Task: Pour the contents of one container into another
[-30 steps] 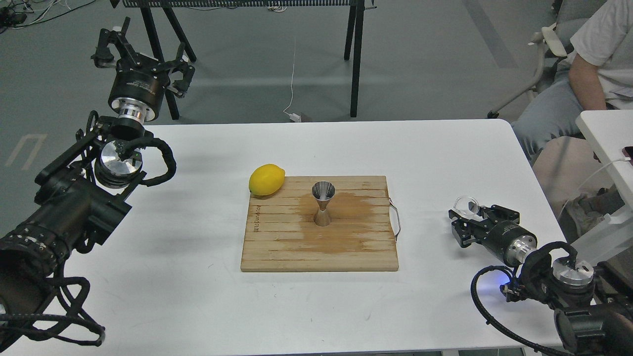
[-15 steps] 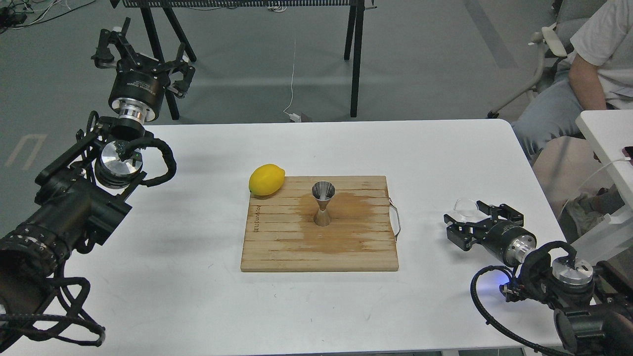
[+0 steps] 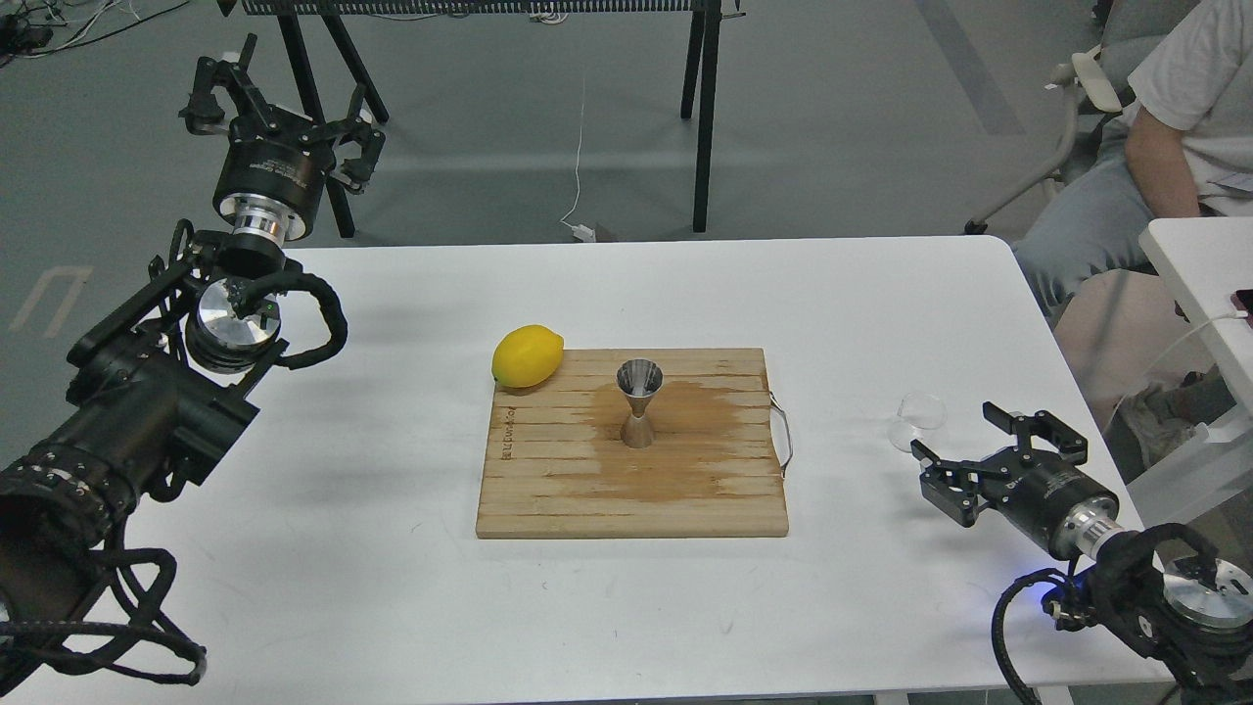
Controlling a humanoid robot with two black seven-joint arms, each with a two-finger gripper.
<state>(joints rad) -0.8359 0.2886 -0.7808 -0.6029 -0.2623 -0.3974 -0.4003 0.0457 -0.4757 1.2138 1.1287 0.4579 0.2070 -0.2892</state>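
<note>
the small clear glass beaker (image 3: 917,421) sits on the white table (image 3: 392,578) near its right edge, well apart from the small shiny steel hourglass-shaped jigger (image 3: 639,402), which stands upright near the middle of the pale wooden slatted cutting board (image 3: 548,490). a darker damp-looking patch spreads over the board around the jigger's foot. a yellow lemon (image 3: 528,356) rests at the board's far left corner, partly on the wood, and a thin metal wire handle (image 3: 783,441) sticks out from the board's right side, between the board and the beaker. the right gripper (image 3: 994,450) lies low over the table just nearer than the beaker, its two fingers spread wide and released, holding nothing; the beaker stands free just beyond them, though its clear glass makes it hard to tell whether it is upright or tipped. the left gripper (image 3: 284,108) is raised beyond the table's far left corner, fingers parted and empty. behind the table stand the black legs of a frame (image 3: 705,127), with a white cable (image 3: 580,147) trailing on the grey floor. a seated person in a white shirt (image 3: 1175,108) is at the far right.
</note>
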